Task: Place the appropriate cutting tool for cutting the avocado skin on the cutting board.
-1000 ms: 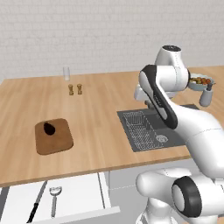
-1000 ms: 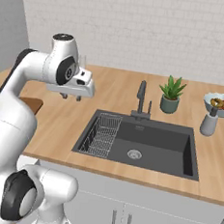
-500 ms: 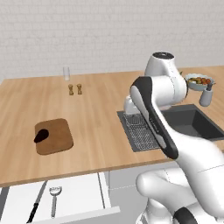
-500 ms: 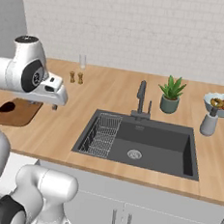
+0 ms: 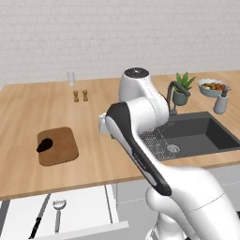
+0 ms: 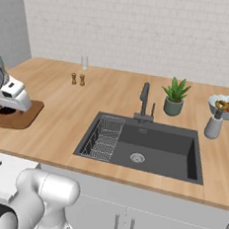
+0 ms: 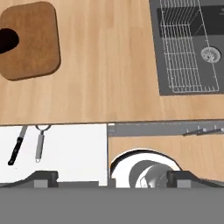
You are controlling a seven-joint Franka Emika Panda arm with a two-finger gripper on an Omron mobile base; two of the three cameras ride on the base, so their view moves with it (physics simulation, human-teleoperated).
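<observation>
Black-handled knife (image 5: pixel 39 219) lying beside the peeler (image 5: pixel 58 213) in the open drawer (image 5: pixel 84 211), avocado (image 5: pixel 45 145) on the cutting board (image 5: pixel 58 146), gripper (image 7: pixel 111 177) spread wide, holding nothing, high over the tabletop (image 5: pixel 93 154).

A long light-wood surface (image 5: pixel 93 122) runs the width of the kitchen beneath a white brick wall (image 5: pixel 117 33), with a grey wall (image 6: pixel 9 22) meeting it at the left end. A dark sink (image 6: pixel 155 150) is set into the surface, with a wire rack (image 6: pixel 104 135) in its left part and a dark faucet (image 6: pixel 144 102) behind it. Near the wall stand a clear glass (image 5: pixel 71 78) and two small shakers (image 5: pixel 80 95). Right of the faucet are a potted plant (image 6: pixel 174 96), a fruit bowl (image 6: pixel 226 105) and a soap dispenser (image 6: pixel 214 125). Below are grey cabinet doors (image 6: pixel 126 221) and an open white drawer (image 5: pixel 70 218). The light is even and soft.
</observation>
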